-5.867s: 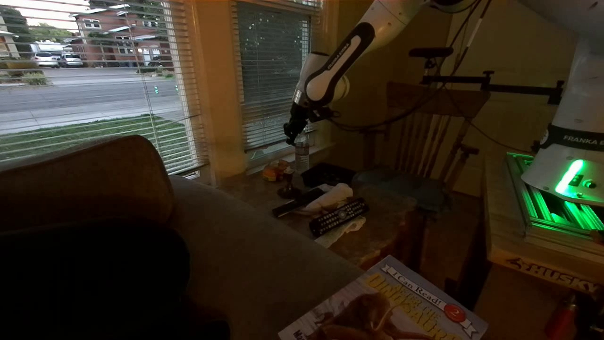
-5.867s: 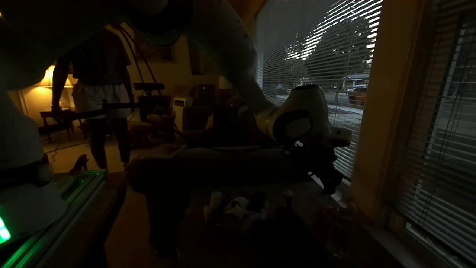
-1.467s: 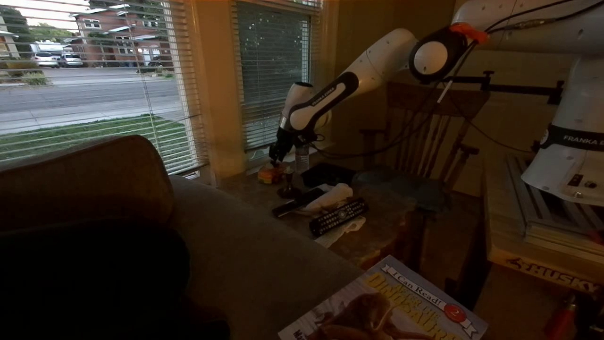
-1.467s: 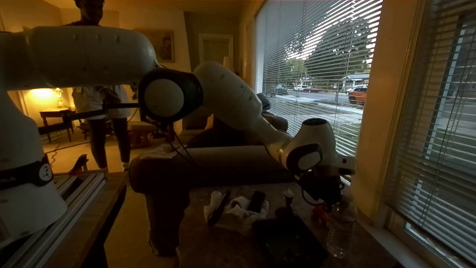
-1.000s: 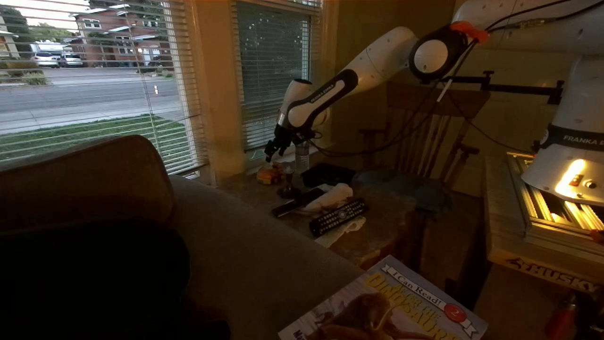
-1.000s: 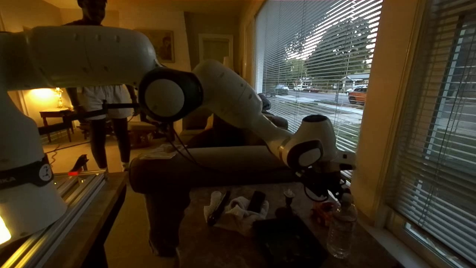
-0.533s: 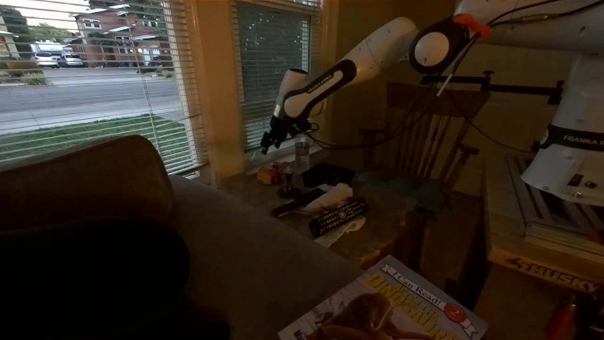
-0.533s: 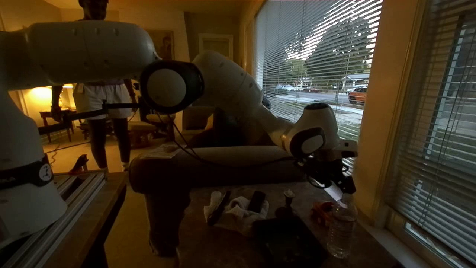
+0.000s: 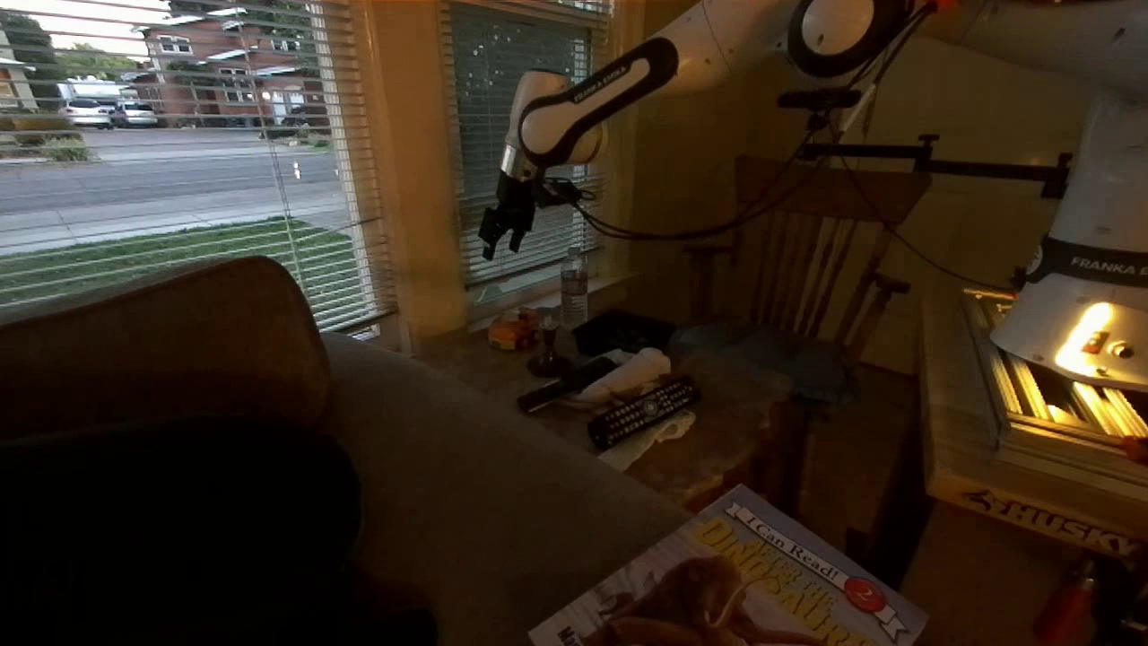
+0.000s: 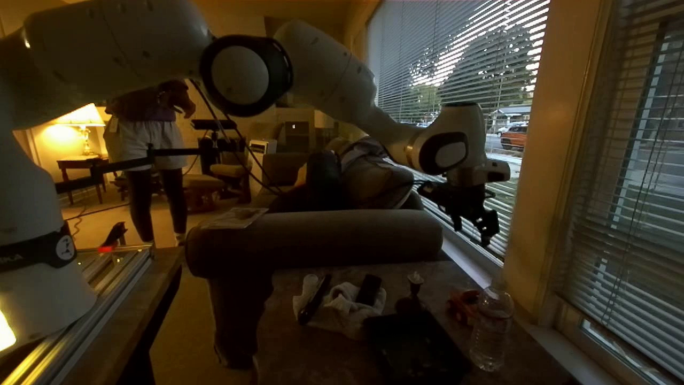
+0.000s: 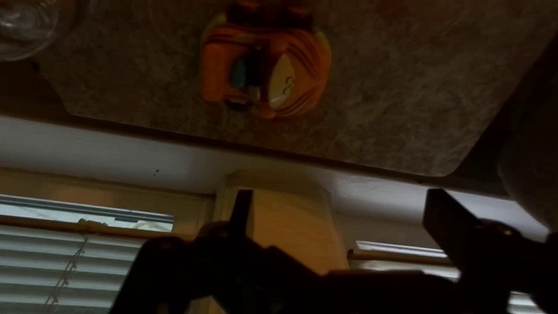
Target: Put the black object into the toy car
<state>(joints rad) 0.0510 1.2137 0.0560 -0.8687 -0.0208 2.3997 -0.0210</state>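
The orange toy car [image 11: 307,72] sits on the table in the wrist view, with a pale oval bearing markings on one end. It also shows in both exterior views, near the window [image 9: 513,335], [image 10: 463,307]. In the car's opening, beside a bluish part, lies a small dark thing [image 11: 255,67]; whether this is the black object or part of the car I cannot tell. My gripper [image 11: 340,194] is open, its fingers wide apart with nothing between them. In both exterior views the gripper [image 9: 501,252], [image 10: 471,236] hangs well above the car, towards the window.
A clear water bottle [image 10: 490,331] stands close beside the car. Near it are a black tray [image 10: 417,347] and a candle holder [image 10: 409,305]. Remotes [image 9: 644,413] lie on a white cloth [image 10: 342,315]. A sofa arm [image 10: 320,235] borders the table.
My gripper was down at the toy car about a second and a half ago. Since then it has risen well above it, fingers apart. The car has stayed in place.
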